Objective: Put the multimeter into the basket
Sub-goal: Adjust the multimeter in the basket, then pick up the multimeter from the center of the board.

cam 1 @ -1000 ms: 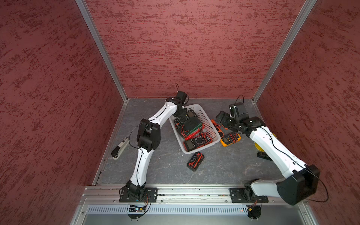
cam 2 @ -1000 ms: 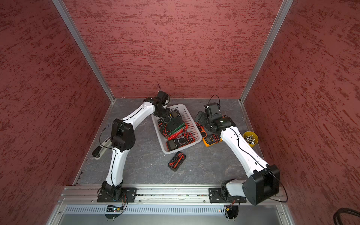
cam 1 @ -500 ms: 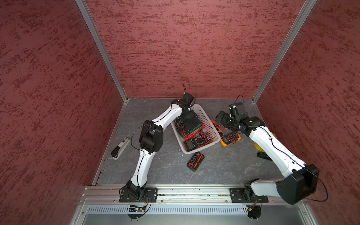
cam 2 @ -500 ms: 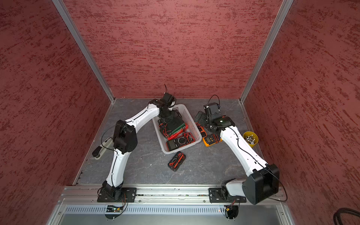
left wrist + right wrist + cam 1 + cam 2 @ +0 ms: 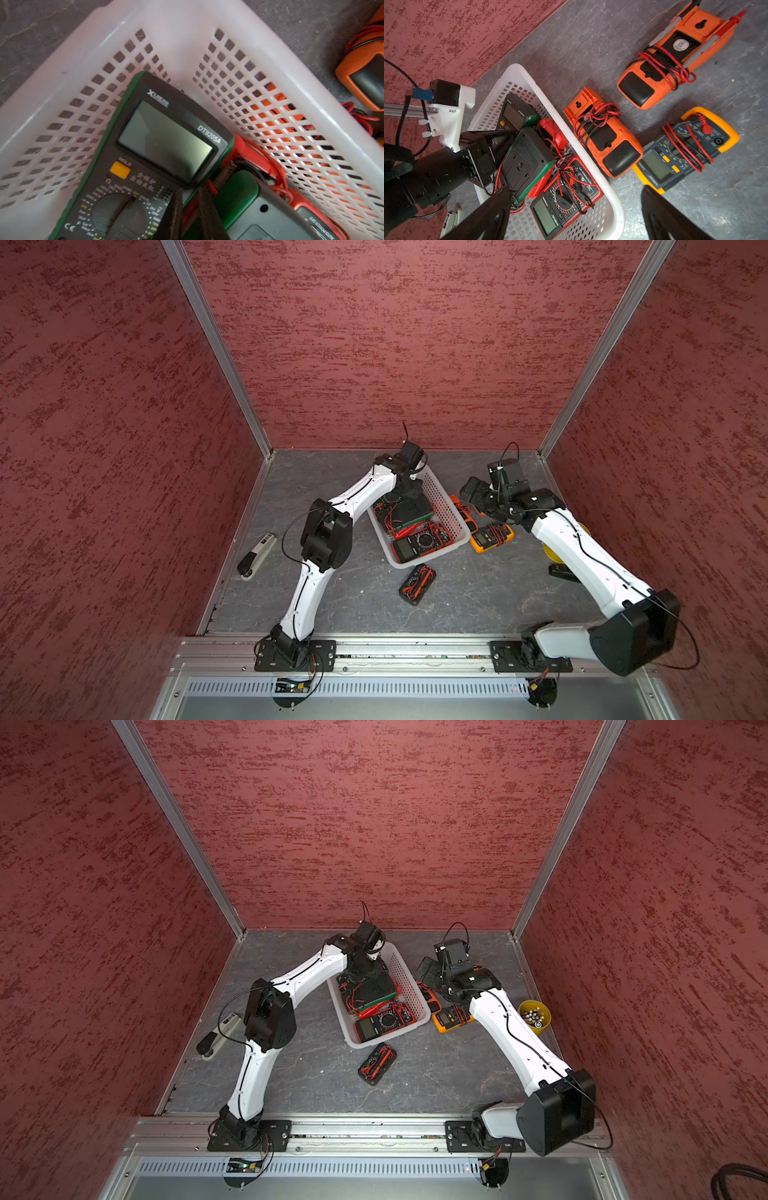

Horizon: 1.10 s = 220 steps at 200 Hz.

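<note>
Left claw [image 5: 508, 134], part open, has moved deeper into basket [image 5: 446, 506], tips at green multimeter [image 5: 145, 135]. Right claw [image 5: 576, 188] unchanged, wide open over orange multimeter [image 5: 604, 141] on table [image 5: 591, 41]; pickup pending.

Soft, even light from overhead fills my cell in both top views, leaving only faint, soft-edged shadows on the grey floor [image 5: 365, 610]. The wide lens splays the red walls [image 5: 415, 344] outward toward the frame corners. From the left wrist everything looks slightly smeared. The white basket [image 5: 187, 18] glows almost washed out along its rim, and the green multimeter [image 5: 145, 158] carries a dark reflection across its display. My right wrist view is crisp at mid-distance, though the right gripper [image 5: 576, 188] shows only as black, unfocused finger shapes.
</note>
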Each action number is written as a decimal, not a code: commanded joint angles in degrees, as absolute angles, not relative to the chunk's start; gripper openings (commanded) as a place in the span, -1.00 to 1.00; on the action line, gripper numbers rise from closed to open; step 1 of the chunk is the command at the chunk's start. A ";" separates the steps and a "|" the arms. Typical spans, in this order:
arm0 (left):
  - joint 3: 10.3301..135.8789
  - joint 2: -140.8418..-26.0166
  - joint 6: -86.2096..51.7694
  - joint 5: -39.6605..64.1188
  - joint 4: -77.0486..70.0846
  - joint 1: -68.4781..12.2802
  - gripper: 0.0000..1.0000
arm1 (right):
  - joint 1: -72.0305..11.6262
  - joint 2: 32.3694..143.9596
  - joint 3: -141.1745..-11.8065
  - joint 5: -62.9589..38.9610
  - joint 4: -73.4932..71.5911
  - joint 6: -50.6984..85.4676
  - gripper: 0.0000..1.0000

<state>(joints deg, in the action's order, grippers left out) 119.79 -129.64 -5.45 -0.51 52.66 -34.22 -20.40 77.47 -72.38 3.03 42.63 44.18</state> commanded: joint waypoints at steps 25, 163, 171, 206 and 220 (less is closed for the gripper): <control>119.08 -127.44 -6.48 -3.44 53.84 -34.24 -0.55 | -19.77 77.46 -73.25 3.43 41.77 44.13 0.98; 112.37 -116.00 -14.78 -4.28 52.89 -31.40 0.99 | -4.01 81.37 -70.77 -0.81 52.66 43.97 0.98; 111.25 -114.92 -15.32 -4.35 52.38 -31.31 0.99 | -3.54 81.83 -70.45 0.01 52.97 43.93 0.98; 105.86 -110.07 -17.43 -6.47 49.60 -30.48 0.99 | -2.22 87.21 -70.74 2.10 53.35 43.69 0.98; 103.79 -108.35 -17.49 -7.92 48.69 -30.24 0.99 | -1.93 89.49 -71.22 2.10 52.85 43.67 0.98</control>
